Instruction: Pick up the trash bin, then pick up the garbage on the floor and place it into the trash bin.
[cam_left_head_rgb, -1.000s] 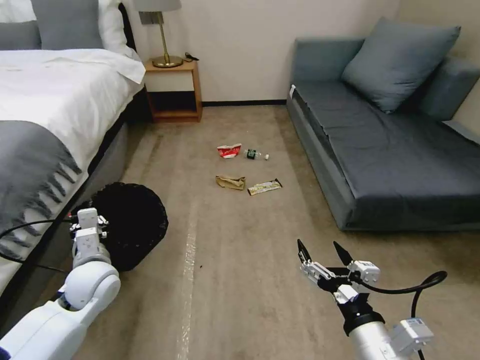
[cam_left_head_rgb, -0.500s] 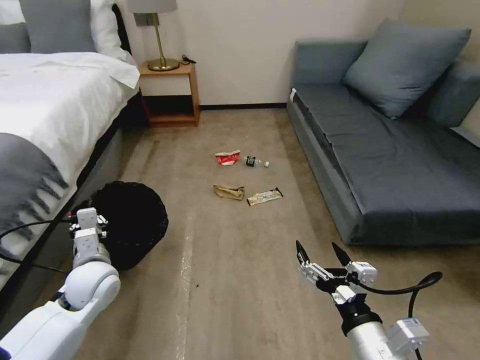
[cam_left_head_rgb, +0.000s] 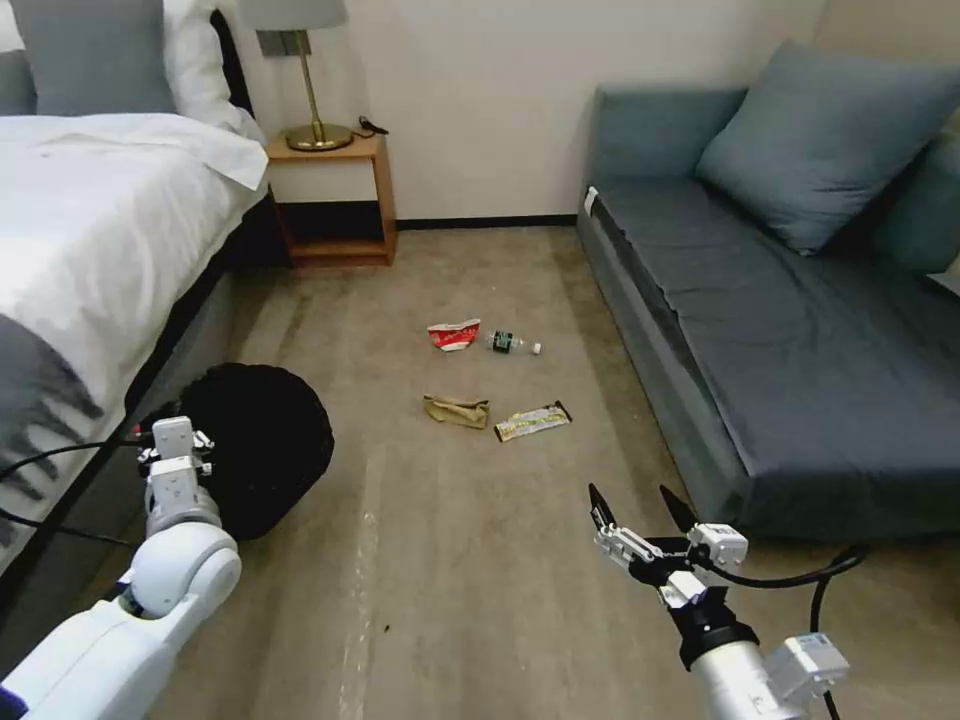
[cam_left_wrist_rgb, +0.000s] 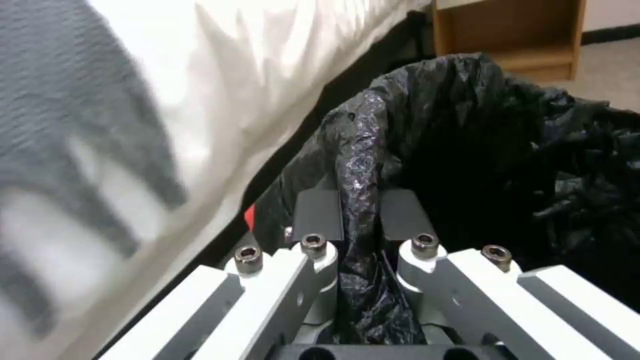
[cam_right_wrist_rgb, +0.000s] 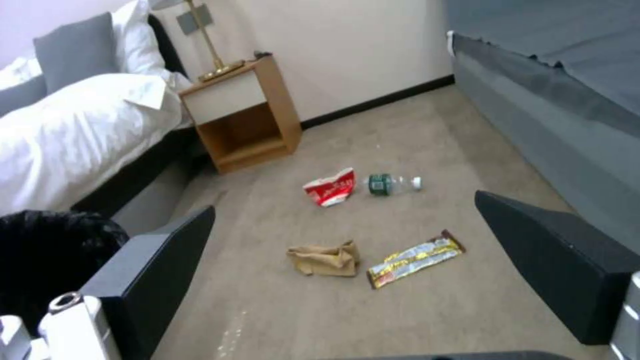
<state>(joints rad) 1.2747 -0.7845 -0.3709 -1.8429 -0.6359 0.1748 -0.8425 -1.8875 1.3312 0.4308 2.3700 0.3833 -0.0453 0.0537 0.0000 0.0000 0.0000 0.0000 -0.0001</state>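
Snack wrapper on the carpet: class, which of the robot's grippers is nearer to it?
Right. The open right gripper hovers over bare carpet, short of the snack wrapper. The left gripper is farther off beside the bed, clamped on the trash bin rim.

One trash bin, one red-white carton, one bottle, one brown paper, one wrapper.

The trash bin wears a crinkly black bag. On the beige carpet lie a red-white carton, a clear bottle with green label, brown paper, and a yellow-silver wrapper. The sofa is slate blue, the nightstand tan wood.
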